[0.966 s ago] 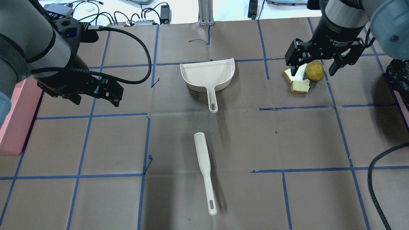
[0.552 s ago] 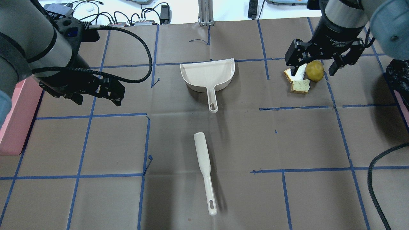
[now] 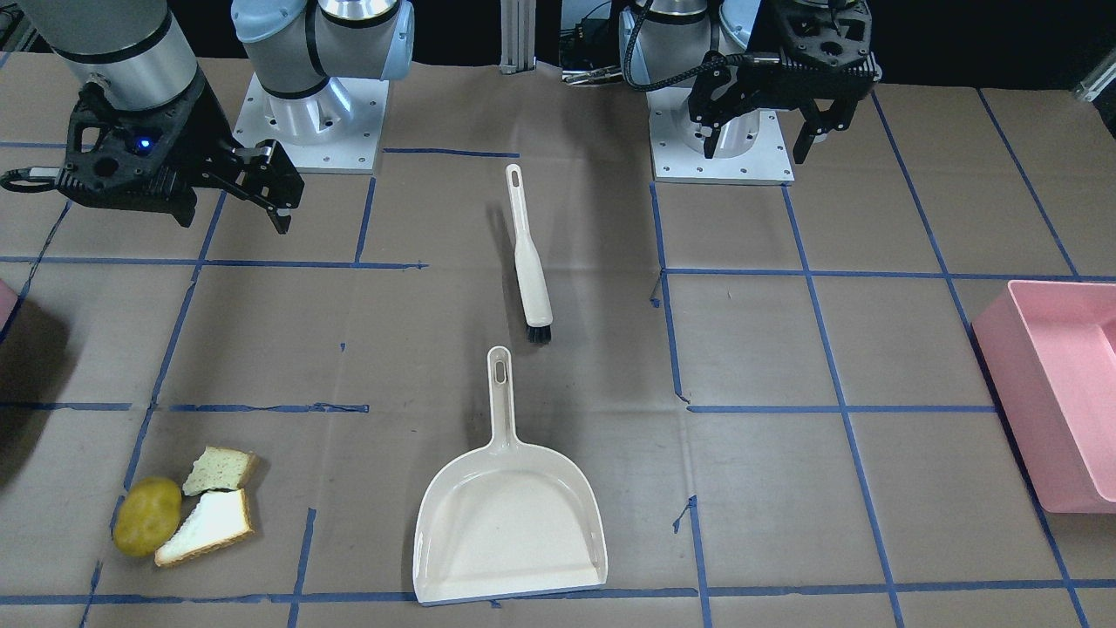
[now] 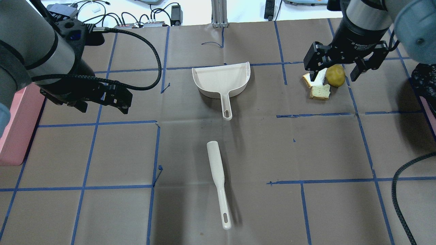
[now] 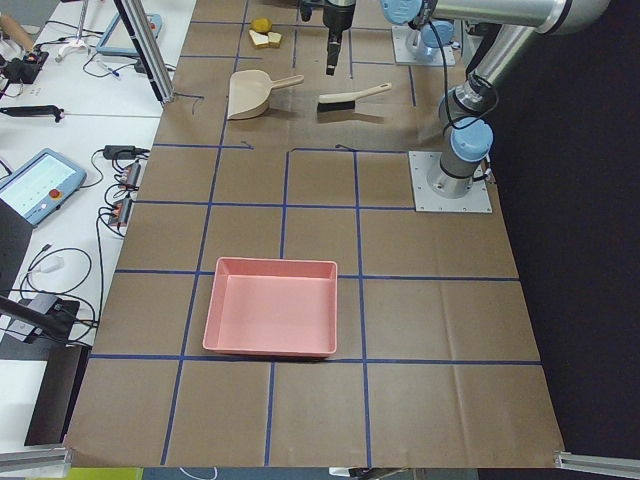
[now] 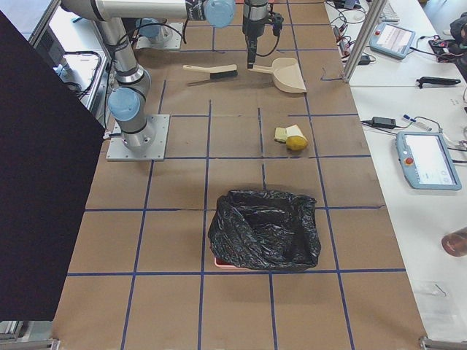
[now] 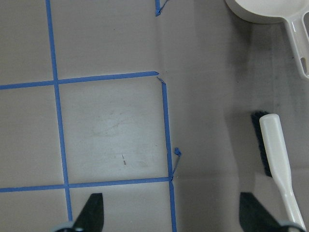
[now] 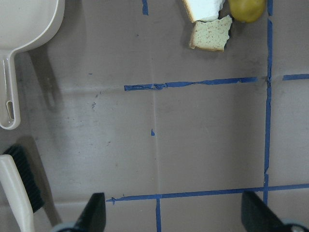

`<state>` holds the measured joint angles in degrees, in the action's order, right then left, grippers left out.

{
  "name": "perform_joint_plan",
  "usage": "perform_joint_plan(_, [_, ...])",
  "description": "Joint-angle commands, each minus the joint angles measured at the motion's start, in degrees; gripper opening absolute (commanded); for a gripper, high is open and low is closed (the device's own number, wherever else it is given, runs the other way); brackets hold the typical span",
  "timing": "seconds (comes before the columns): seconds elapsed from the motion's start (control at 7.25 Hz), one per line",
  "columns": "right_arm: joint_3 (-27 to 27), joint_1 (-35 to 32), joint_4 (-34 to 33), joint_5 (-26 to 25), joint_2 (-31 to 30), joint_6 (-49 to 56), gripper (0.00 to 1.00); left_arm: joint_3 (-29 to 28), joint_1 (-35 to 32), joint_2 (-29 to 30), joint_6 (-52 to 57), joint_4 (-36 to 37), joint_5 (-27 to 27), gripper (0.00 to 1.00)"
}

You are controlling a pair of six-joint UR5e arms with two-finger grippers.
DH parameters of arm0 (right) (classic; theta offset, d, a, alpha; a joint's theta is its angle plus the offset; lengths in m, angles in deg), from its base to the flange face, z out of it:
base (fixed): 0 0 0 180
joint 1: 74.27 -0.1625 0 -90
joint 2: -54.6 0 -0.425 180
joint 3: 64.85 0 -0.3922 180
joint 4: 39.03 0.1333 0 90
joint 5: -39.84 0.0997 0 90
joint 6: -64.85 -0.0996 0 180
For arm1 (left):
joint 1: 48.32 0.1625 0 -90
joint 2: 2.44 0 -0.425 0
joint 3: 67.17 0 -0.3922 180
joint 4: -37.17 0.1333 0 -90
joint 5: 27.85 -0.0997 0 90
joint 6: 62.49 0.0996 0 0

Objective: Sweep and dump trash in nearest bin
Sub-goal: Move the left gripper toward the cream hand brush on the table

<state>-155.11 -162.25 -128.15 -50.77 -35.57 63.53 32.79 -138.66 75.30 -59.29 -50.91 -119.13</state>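
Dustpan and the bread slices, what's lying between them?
Nothing: between the dustpan and bread slices is bare table paper with blue tape, clear in the front-facing view.

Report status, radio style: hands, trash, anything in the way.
Left hand open, empty; right hand open, empty. Potato and two bread slices unswept on table. Brush, dustpan ungrasped; nothing between dustpan and bread.

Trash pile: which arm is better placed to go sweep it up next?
Right, probably. The potato and bread slices lie on the same side of the table as the right gripper; the left gripper hangs beyond the dustpan. Both are open and empty.
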Motion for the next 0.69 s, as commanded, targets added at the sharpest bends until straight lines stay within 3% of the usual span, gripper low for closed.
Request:
perform_joint_plan(0.0, [0.00,0.00,0.00,0.00,0.00,0.00,1.00,1.10,-0.19,1.54,-5.36,0.36,0.39,1.00])
perform_joint_plan(0.28, [-0.09,0.00,0.00,0.00,0.00,0.00,1.00,2.77,-2.11,1.20,-6.01,0.45,0.40,1.00])
perform_joint_plan(0.55, [-0.09,0.00,0.00,0.00,0.00,0.00,1.00,7.50,-6.32,1.10,-12.73,6.21,0.57,1.00])
